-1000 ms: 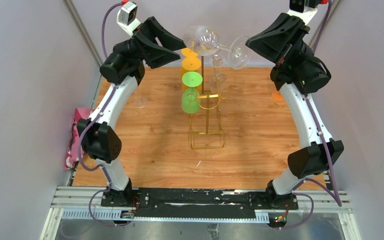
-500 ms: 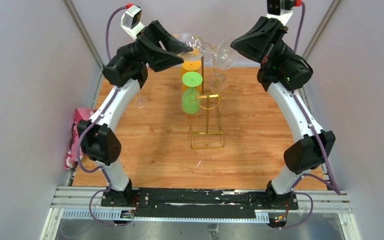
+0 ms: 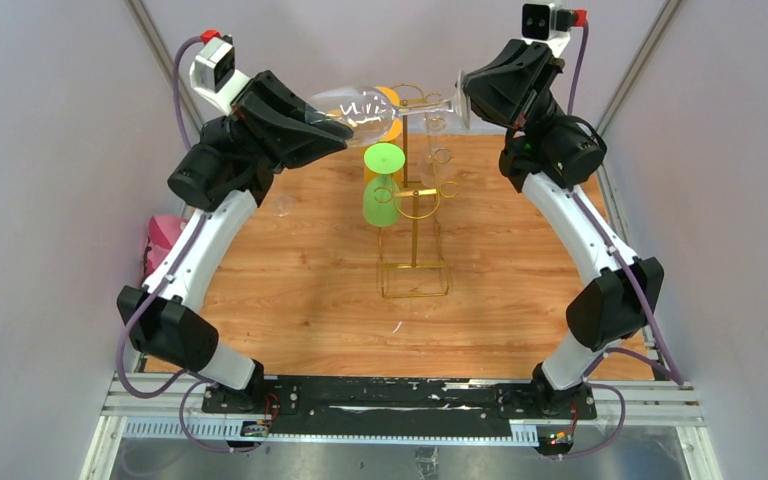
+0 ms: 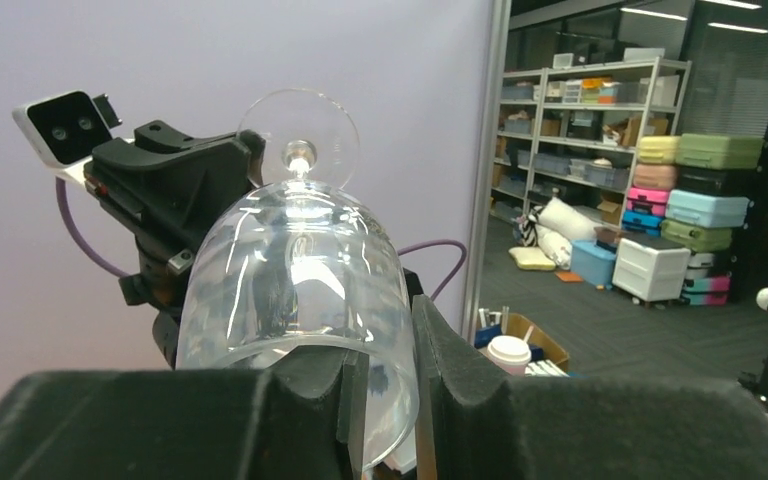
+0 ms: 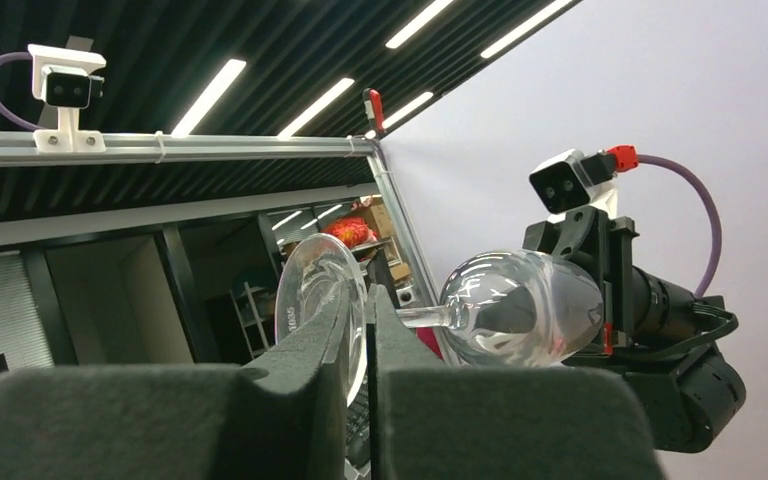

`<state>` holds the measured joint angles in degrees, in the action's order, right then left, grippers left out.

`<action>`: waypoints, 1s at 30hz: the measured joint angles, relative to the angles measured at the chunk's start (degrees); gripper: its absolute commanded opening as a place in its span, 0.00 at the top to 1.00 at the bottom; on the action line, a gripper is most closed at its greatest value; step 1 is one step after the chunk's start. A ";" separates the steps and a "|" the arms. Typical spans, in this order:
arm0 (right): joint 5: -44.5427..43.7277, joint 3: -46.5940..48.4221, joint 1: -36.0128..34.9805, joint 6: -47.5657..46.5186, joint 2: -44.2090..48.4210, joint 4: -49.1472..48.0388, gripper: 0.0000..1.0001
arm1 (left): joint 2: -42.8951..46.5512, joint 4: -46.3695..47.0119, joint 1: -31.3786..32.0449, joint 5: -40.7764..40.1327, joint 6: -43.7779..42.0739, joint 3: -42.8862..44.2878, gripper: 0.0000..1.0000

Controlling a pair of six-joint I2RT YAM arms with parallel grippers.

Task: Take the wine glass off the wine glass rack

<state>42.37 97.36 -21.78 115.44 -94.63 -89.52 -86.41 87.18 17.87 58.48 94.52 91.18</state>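
A clear wine glass (image 3: 365, 105) lies on its side in the air, level with the top of the gold wine glass rack (image 3: 417, 205) and just to its left. My left gripper (image 3: 345, 112) is shut on the rim of its bowl, one finger inside and one outside; the bowl fills the left wrist view (image 4: 295, 270). My right gripper (image 3: 460, 98) is shut on the glass's round foot (image 5: 312, 290), with the stem and bowl (image 5: 525, 305) pointing away from it. The rack's rectangular base (image 3: 415, 278) rests on the wooden table.
A green plastic glass (image 3: 382, 185) and an orange one (image 3: 388, 98) hang on the rack's left side. A small clear glass (image 3: 280, 205) stands on the table at the left. A pink bag (image 3: 152, 255) lies at the table's left edge. Grey walls stand close on both sides.
My left gripper reached the bowl and shut on its rim. My right gripper had carried the glass leftward, and it now lies horizontal between the grippers.
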 measured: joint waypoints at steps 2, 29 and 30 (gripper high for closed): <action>0.04 -0.94 0.00 0.07 0.15 -0.13 0.66 | 1.05 -0.04 0.07 -0.48 -0.92 -2.12 1.00; 13.70 -17.51 17.49 -24.57 19.69 28.85 0.12 | 21.09 -128.54 -14.75 -58.23 -68.26 24.90 1.00; 14.25 -17.51 17.53 -28.17 20.52 33.83 0.12 | 21.05 -132.93 -14.75 -60.83 -69.55 25.05 1.00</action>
<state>56.62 79.85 -4.25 87.26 -74.11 -55.68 -65.36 -45.76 3.11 -2.35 24.97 116.22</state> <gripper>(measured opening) 0.891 0.223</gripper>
